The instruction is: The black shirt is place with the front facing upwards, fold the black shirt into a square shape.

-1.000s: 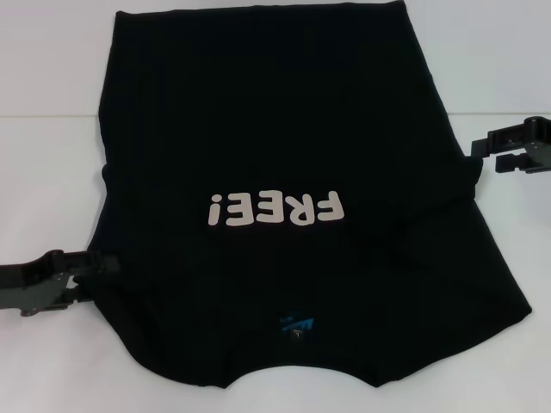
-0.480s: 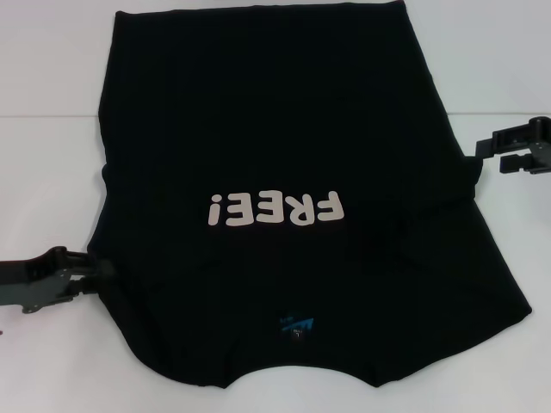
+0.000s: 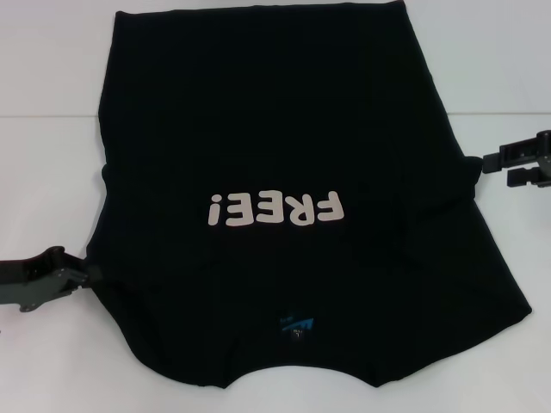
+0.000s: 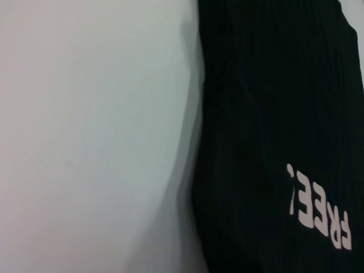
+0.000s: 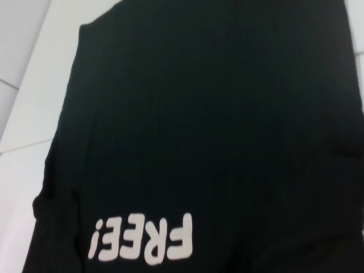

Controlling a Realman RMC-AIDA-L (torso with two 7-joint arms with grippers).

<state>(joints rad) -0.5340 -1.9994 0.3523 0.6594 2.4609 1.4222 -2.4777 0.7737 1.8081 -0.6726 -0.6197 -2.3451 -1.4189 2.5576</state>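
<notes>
Large black cloth T-shirt (image 3: 284, 155) lies flat; left gripper (image 3: 84, 277) at near-left edge, right gripper (image 3: 495, 168) beside right sleeve, fingers apart, empty. Left's hold: can't tell. Sleeve fold looks next: pinch edges.

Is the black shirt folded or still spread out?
Mostly spread: the black shirt lies flat, "FREE!" print and neck label facing up.

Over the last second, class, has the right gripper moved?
Yes. The right gripper has moved a little toward the near side, still beside the black shirt edge, and slightly lower.
</notes>
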